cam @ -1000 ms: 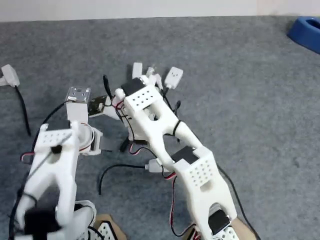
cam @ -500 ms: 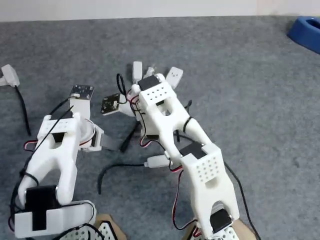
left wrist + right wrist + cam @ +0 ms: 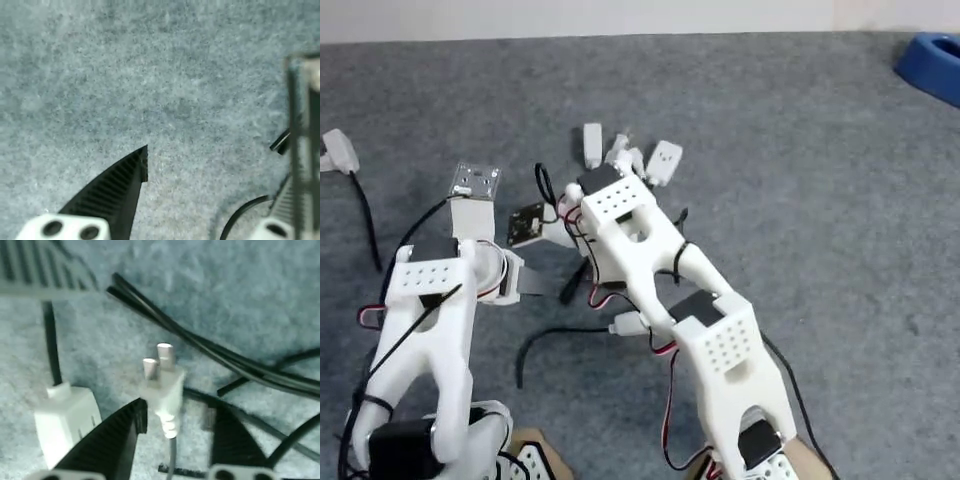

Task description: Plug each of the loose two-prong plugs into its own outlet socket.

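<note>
Right claw (image 3: pixel 178 411) first: its two black fingers stand apart, one on each side of the white two-prong plug (image 3: pixel 164 385). One fingertip is just beside the plug body, and there's a clear gap on the other side, so I'd call this straddling rather than gripping. The plug lies on the grey bench (image 3: pixel 210 285) with its prongs pointing away from the claw's base. That looks like the right lie to me: close on the body, and the prongs stand clear of the fingers.

Just beside one finger sits a white outlet socket (image 3: pixel 65 425), a small block with its face turned partly my way. I see nothing plugged into it. Beyond the claw tips, a bundle of black cables (image 3: pixel 200 347) crosses the bench, and one strand runs under the plug. I'd watch for snagging when the plug lifts.

From the high view, two more white outlet blocks (image 3: pixel 665 160) lie just past the right claw, the nearer one showing bare slots. The first socket, on a black lead, lies back by that arm's elbow. Another plug (image 3: pixel 337 150) sits well off beyond the left arm.

Left claw (image 3: pixel 220 150): spread wide and empty, with just a black cable on the bench between its fingers. It's parked well apart from the plugs, which I read as standing by.

In the far corner there's a blue bin (image 3: pixel 932 62). I can see only its rim, so I can't tell what it holds.
</note>
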`<act>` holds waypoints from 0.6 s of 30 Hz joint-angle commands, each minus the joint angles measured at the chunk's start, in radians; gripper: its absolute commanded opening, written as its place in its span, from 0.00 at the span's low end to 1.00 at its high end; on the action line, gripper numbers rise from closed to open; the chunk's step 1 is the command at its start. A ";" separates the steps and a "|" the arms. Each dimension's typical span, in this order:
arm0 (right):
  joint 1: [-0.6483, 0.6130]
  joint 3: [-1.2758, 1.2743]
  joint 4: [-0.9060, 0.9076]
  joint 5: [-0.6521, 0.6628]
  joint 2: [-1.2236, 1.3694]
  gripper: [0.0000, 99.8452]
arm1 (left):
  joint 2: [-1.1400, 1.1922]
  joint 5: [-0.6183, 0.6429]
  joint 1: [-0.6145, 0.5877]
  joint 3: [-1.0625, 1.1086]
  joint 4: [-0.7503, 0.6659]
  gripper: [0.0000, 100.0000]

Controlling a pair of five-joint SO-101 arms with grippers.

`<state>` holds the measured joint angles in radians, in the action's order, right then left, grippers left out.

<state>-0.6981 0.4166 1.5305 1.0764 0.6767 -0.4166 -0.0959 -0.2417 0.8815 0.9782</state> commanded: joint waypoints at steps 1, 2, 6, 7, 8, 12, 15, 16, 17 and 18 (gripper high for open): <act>-0.022 -0.051 -0.038 -0.015 -0.012 0.09 | -0.031 -0.005 -0.005 -0.002 0.006 0.41; -0.022 -0.054 -0.041 -0.015 -0.012 0.08 | -0.031 -0.005 -0.005 -0.002 0.006 0.41; -0.022 -0.061 -0.048 -0.015 -0.001 0.07 | -0.031 -0.006 -0.005 -0.002 0.009 0.41; -0.018 -0.062 -0.045 -0.015 0.004 0.07 | -0.031 -0.006 -0.005 -0.002 0.011 0.41; -0.008 -0.062 -0.042 -0.015 0.019 0.07 | -0.031 -0.006 -0.004 -0.002 0.011 0.41; 0.025 -0.051 -0.045 -0.014 0.084 0.07 | -0.031 -0.006 -0.004 -0.002 0.011 0.41; 0.050 -0.048 -0.048 -0.011 0.079 0.07 | -0.031 -0.006 -0.004 -0.002 0.012 0.41; 0.059 -0.050 -0.045 -0.011 0.070 0.07 | -0.031 -0.008 -0.004 -0.002 0.012 0.41; 0.067 -0.056 -0.041 -0.009 0.062 0.07 | -0.031 -0.008 -0.004 -0.002 0.012 0.41; 0.081 -0.058 -0.041 -0.009 0.059 0.07 | -0.031 -0.008 -0.004 -0.002 0.012 0.41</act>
<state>-0.6598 0.3844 1.4784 1.0702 0.7350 -0.4181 -0.0959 -0.2417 0.8846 0.9812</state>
